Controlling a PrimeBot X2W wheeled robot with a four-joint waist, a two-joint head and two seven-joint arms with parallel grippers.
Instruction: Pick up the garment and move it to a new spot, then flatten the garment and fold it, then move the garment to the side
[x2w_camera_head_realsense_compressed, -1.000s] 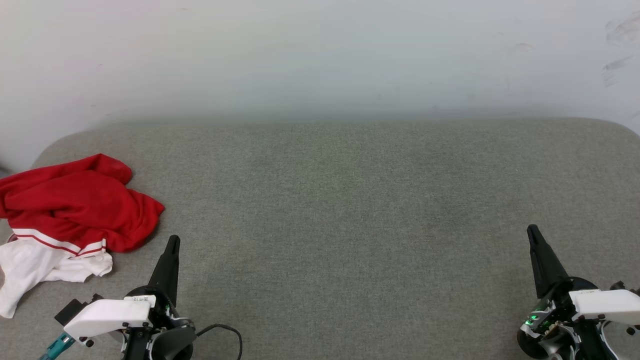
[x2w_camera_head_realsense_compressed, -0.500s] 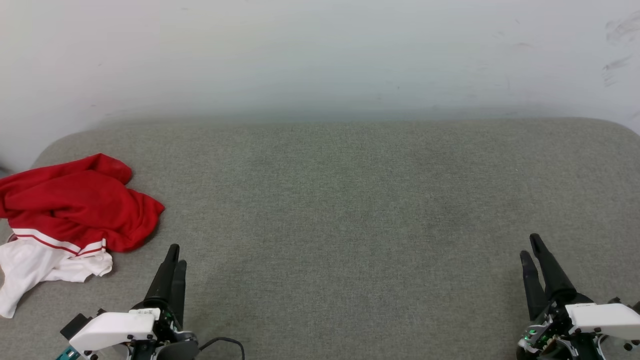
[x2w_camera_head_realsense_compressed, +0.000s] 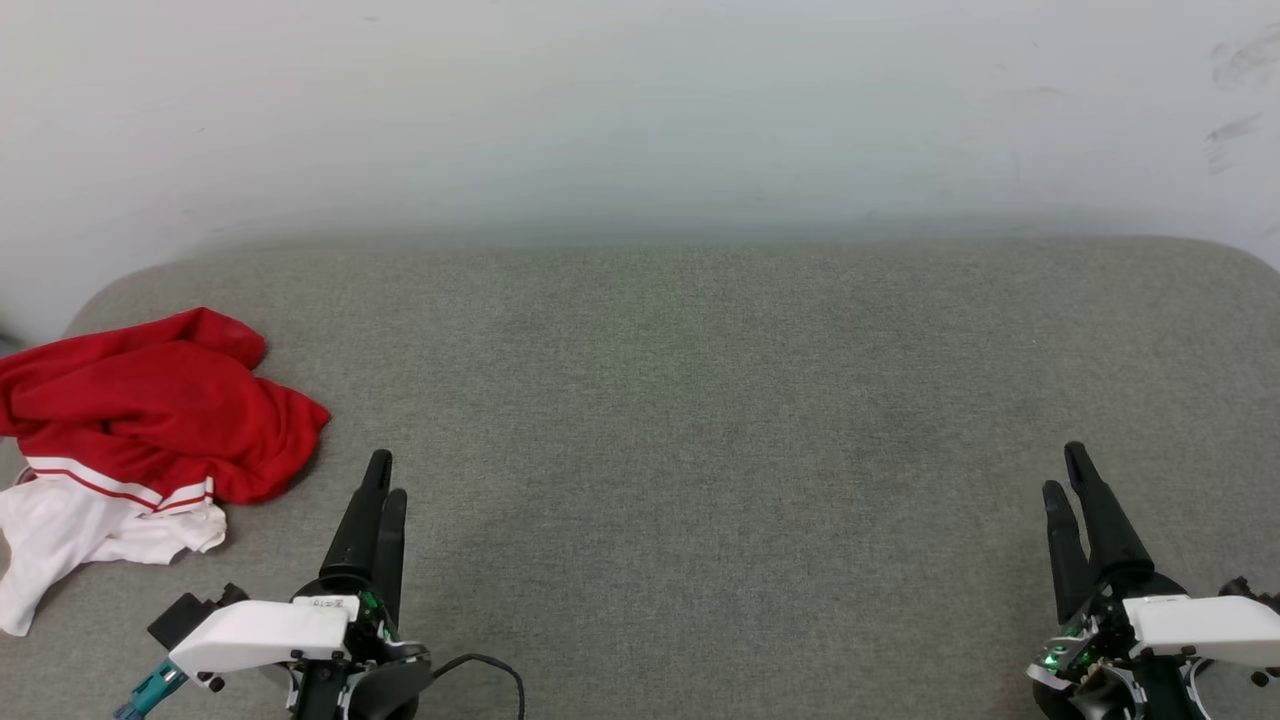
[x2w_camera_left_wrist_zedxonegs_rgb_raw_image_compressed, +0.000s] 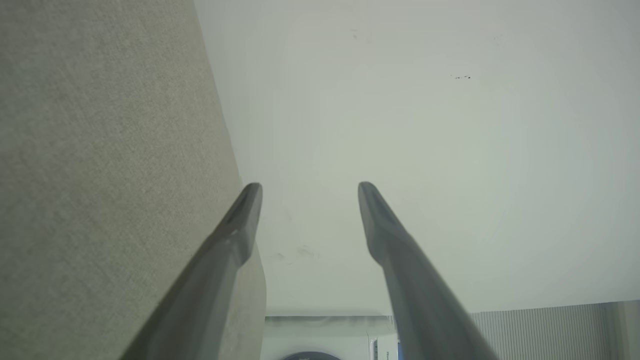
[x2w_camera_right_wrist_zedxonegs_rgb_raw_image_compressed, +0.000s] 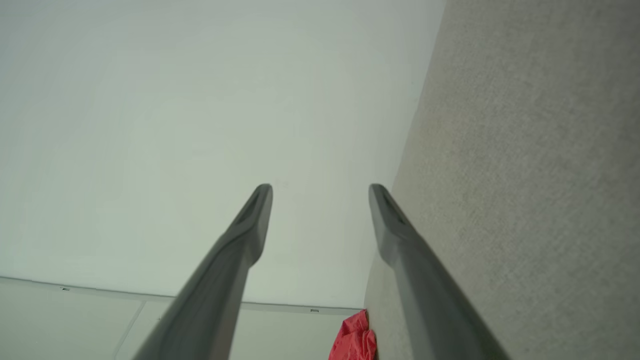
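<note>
The garment (x2w_camera_head_realsense_compressed: 150, 415), a crumpled red shirt with a white sleeve and striped trim, lies bunched at the far left of the grey padded surface (x2w_camera_head_realsense_compressed: 700, 400). My left gripper (x2w_camera_head_realsense_compressed: 384, 477) hovers just right of it, a short way from the red cloth, fingers apart and empty; its wrist view shows the left gripper (x2w_camera_left_wrist_zedxonegs_rgb_raw_image_compressed: 309, 186) spread wide against the wall. At the lower right my right gripper (x2w_camera_head_realsense_compressed: 1065, 468) is open and empty, far from the cloth. Between the spread fingers of the right gripper (x2w_camera_right_wrist_zedxonegs_rgb_raw_image_compressed: 320, 187), a scrap of the red garment (x2w_camera_right_wrist_zedxonegs_rgb_raw_image_compressed: 356, 339) shows at the bottom edge.
A pale wall (x2w_camera_head_realsense_compressed: 640, 110) rises behind the padded surface, whose back edge curves down at both corners. A black cable (x2w_camera_head_realsense_compressed: 490, 668) loops beside my left wrist. A white appliance (x2w_camera_left_wrist_zedxonegs_rgb_raw_image_compressed: 325, 340) shows low in the left wrist view.
Both grippers went from shut to open. The left gripper has moved forward and slightly right, and the right one has come forward again after dipping back.
</note>
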